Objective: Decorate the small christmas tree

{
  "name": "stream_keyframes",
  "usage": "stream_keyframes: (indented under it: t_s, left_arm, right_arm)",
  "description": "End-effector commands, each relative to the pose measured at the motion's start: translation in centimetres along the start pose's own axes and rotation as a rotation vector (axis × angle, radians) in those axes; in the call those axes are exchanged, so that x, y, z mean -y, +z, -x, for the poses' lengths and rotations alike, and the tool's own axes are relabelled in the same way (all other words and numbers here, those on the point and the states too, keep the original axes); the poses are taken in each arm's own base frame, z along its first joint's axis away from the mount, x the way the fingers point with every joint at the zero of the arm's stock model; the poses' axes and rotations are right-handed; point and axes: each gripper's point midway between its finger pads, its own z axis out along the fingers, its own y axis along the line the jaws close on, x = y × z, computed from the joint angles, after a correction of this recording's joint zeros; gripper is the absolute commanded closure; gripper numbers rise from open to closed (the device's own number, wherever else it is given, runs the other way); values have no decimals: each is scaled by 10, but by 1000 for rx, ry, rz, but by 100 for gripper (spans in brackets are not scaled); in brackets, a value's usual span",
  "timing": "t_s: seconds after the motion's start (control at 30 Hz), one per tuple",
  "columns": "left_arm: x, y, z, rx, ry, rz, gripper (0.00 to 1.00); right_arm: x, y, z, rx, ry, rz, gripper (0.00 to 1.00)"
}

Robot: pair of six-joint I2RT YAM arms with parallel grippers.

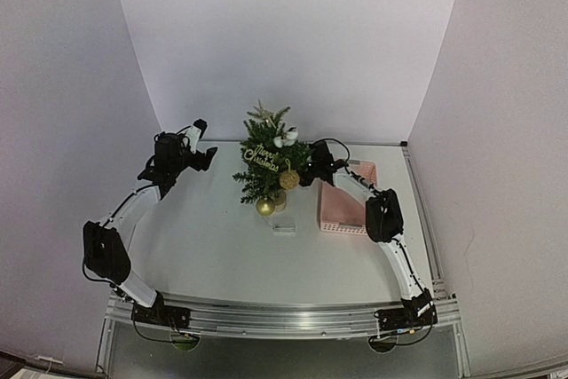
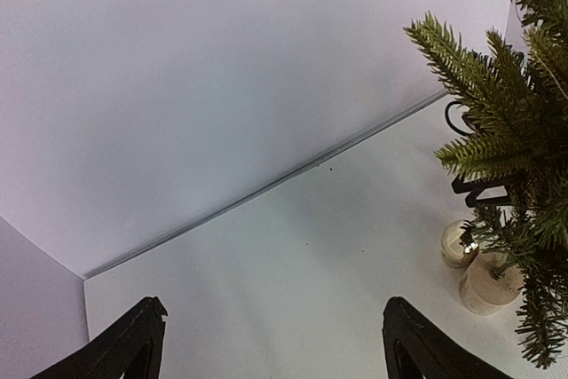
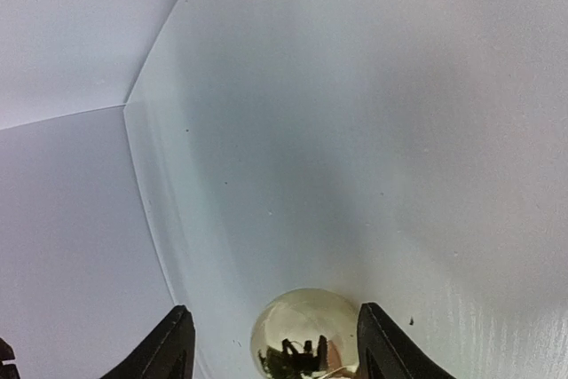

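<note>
The small christmas tree [image 1: 269,164] stands mid-table on a pale base [image 2: 489,286]. It carries a gold "Merry Christmas" sign [image 1: 260,155], a white ornament [image 1: 286,138], a glittery gold ball [image 1: 289,179] and a shiny gold ball [image 1: 265,207] low at its front. Its branches [image 2: 510,122] fill the right of the left wrist view. My left gripper [image 1: 201,143] is open and empty, left of the tree. My right gripper [image 1: 316,166] is at the tree's right side. A shiny gold ball [image 3: 306,335] sits between its spread fingers [image 3: 377,343], touching the right one, with a gap on the left.
A pink basket [image 1: 347,206] sits right of the tree, under my right arm. A small clear item [image 1: 284,229] lies on the table in front of the tree. White walls enclose the table at the back and both sides.
</note>
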Motion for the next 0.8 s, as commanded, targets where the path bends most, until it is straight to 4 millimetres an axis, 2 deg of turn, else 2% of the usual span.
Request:
stream_keyframes:
  t_s: [0.0, 0.13, 0.27, 0.57, 0.77]
  left_arm:
    - [1, -5, 1, 12, 12, -18, 15]
    - [2, -4, -5, -4, 20, -22, 15]
    - [3, -4, -9, -12, 18, -28, 15]
    - [6, -3, -7, -7, 13, -46, 15]
    - [4, -4, -7, -10, 21, -39, 15]
  right_arm:
    - [-34, -4, 7, 11, -38, 93, 36]
    - [-27, 4, -3, -14, -58, 84, 23]
    - [-10, 5, -12, -27, -57, 38, 19]
    - [16, 23, -20, -60, -49, 4, 20]
    - [20, 16, -28, -72, -88, -16, 24]
